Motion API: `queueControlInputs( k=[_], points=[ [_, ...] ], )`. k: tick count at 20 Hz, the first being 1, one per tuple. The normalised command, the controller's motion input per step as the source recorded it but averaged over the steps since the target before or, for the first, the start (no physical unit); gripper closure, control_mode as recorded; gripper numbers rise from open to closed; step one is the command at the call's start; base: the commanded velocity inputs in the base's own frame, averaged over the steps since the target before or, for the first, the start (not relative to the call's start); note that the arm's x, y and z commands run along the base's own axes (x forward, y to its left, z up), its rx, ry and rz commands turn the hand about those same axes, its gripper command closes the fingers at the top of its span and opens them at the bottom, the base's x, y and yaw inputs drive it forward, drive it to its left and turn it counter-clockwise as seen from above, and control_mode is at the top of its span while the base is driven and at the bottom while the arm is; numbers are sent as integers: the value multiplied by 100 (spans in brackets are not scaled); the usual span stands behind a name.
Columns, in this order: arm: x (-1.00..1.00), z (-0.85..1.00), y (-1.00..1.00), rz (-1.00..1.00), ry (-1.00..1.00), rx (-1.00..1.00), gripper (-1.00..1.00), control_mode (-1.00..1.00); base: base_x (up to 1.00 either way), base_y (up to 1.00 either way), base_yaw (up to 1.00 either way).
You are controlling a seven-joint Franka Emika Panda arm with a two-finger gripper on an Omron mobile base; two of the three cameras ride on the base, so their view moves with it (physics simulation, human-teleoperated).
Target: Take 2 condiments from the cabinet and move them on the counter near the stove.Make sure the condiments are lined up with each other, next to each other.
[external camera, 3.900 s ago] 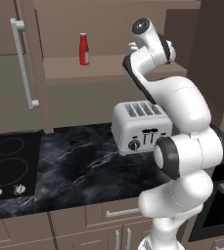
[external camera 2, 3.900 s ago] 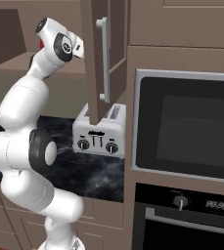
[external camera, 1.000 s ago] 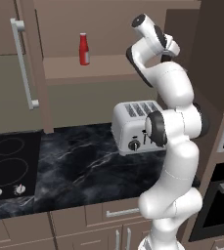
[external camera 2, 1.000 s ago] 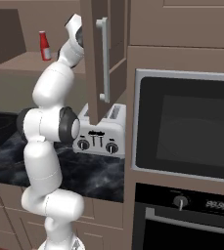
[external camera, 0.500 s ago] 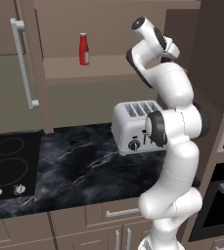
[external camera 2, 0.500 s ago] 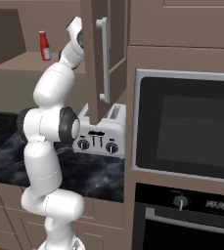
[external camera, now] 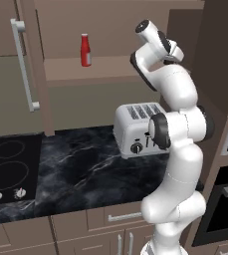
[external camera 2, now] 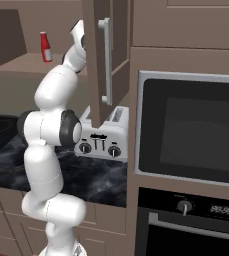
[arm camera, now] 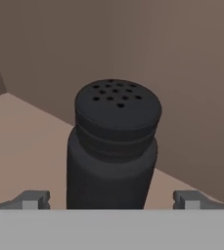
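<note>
1. Brown wood kitchen, rendered. The counter (external camera: 85, 159) is black marble-look with white veins; the stove (external camera: 6, 169) sits flush at its left end, and a silver toaster (external camera: 138, 128) stands toward the right. A built-in oven (external camera 2: 186, 135) fills the wall at far right.
2. The cabinet (external camera: 100, 69) above the counter stands open, with its flat shelf exposed. The door with the long bar handle (external camera 2: 105, 60) hangs swung out beside the arm.
3. The red bottle (external camera: 85, 50) stands upright toward the left of the shelf, well apart from the arm's wrist.
4. The shaker (arm camera: 112, 146) is dark, with a perforated cap. It stands upright on the shelf near the cabinet's back corner, right in front of the hand camera.
5. The gripper (arm camera: 112, 200) is reached into the right part of the cabinet. Its jaws are spread wide, one tip on each side of the shaker, with clear gaps on both sides. Nothing is pinched.
6. Step in hand, as I judge it: the approach to grasp the first condiment, the shaker. Neither condiment is on the counter yet.
7. Next move likely calls for a small advance so the tips flank the shaker's body below the cap, then closing squarely. The shaker looks squat and stable, but an off-centre closure could push it toward the back wall.
</note>
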Motion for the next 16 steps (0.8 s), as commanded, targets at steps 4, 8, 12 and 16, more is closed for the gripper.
queueControlInputs(
  k=[4,8,12,16],
  points=[
    [0,-4,-1,-1,2,0,-100,-100,0,0,0],
    [0,-2,0,-1,2,0,100,-100,0,0,0],
    [0,0,0,-1,3,0,100,-100,0,0,0],
    [0,-3,0,0,0,0,100,-100,0,0,0]
  ],
)
